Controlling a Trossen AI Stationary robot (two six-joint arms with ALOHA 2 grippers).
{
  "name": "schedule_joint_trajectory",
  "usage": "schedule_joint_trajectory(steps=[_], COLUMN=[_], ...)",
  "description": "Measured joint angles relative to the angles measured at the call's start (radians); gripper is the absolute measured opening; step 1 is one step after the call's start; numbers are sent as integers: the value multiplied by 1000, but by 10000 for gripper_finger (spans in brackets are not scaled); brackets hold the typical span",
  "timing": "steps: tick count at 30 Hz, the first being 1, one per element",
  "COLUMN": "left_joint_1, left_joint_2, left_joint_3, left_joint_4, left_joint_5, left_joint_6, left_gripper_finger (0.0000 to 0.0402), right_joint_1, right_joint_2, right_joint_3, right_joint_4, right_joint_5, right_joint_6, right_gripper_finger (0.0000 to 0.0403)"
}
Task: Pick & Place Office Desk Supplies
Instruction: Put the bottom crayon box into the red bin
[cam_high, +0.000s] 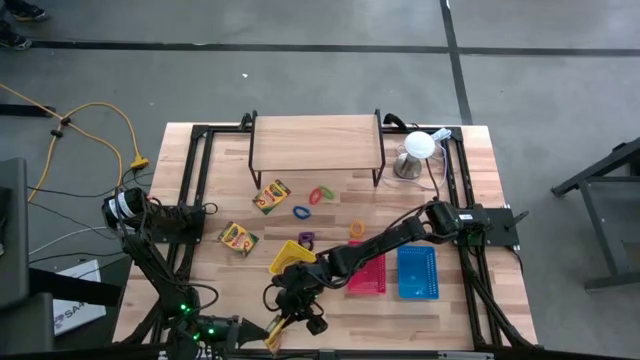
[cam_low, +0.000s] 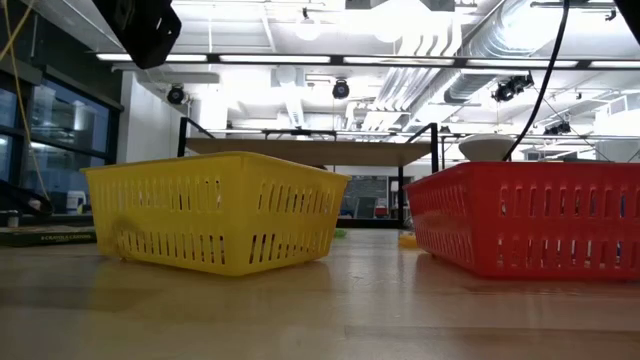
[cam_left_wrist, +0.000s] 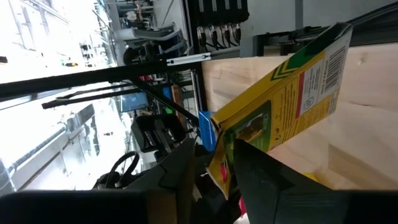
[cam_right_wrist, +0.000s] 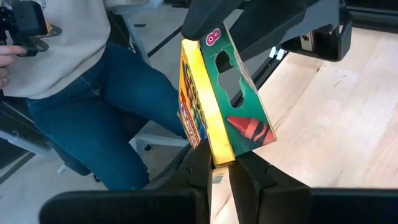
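Note:
A yellow-and-green crayon box (cam_right_wrist: 219, 93) hangs in the air over the table's near edge (cam_high: 275, 336). My right gripper (cam_right_wrist: 219, 167) is shut on one end of it. My left gripper (cam_left_wrist: 219, 177) comes from the table's left and is open. Its fingers stand on either side of the box's other end (cam_left_wrist: 224, 155), with a dark gap beside one finger. Two more crayon boxes (cam_high: 270, 195) (cam_high: 238, 238) lie flat on the table. Coloured loops and clips (cam_high: 320, 195) (cam_high: 303, 211) (cam_high: 306, 240) (cam_high: 357, 228) lie to the right of them. My right gripper pinches the box's end nearest it (cam_right_wrist: 217, 152) between its two fingers, one on each broad face. The fingers slant down toward the table's near edge. The box stands out beyond the fingertips, tilted and lifted clear of the table. Whether my left gripper touches the box, I cannot tell.
A yellow basket (cam_high: 288, 255), a red basket (cam_high: 368, 272) and a blue basket (cam_high: 416, 272) stand in a row at the near middle. A wooden shelf (cam_high: 316, 145) and a white dome on a metal base (cam_high: 418, 150) stand at the back. A seated person (cam_right_wrist: 81, 93) is beyond the near edge.

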Motion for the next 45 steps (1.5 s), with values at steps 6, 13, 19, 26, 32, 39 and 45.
schedule_joint_trajectory(steps=[6, 13, 19, 26, 32, 39, 45], left_joint_1=[0, 0, 0, 22, 45, 57, 64], left_joint_2=[0, 0, 0, 0, 0, -7, -20], left_joint_3=[0, 0, 0, 0, 0, 0, 0], left_joint_4=[0, -1, -17, -140, -180, -180, -181], left_joint_5=[-1, -29, -51, -51, -79, -127, -135], left_joint_6=[-21, -51, -89, -201, -234, -233, -235], left_gripper_finger=[105, 105, 105, 105, 105, 105, 105], right_joint_1=[0, 1, 1, 1, 4, 17, 31], right_joint_2=[0, 0, 0, 0, -13, -91, -140], right_joint_3=[0, 1, 1, 1, 1, 1, 2], right_joint_4=[-9, -46, -73, -110, -173, -325, -453], right_joint_5=[-4, -5, -35, -55, -42, 42, 80], right_joint_6=[3, 38, 78, 108, 108, 80, 111], right_gripper_finger=[19, 18, 17, 17, 17, 17, 17])
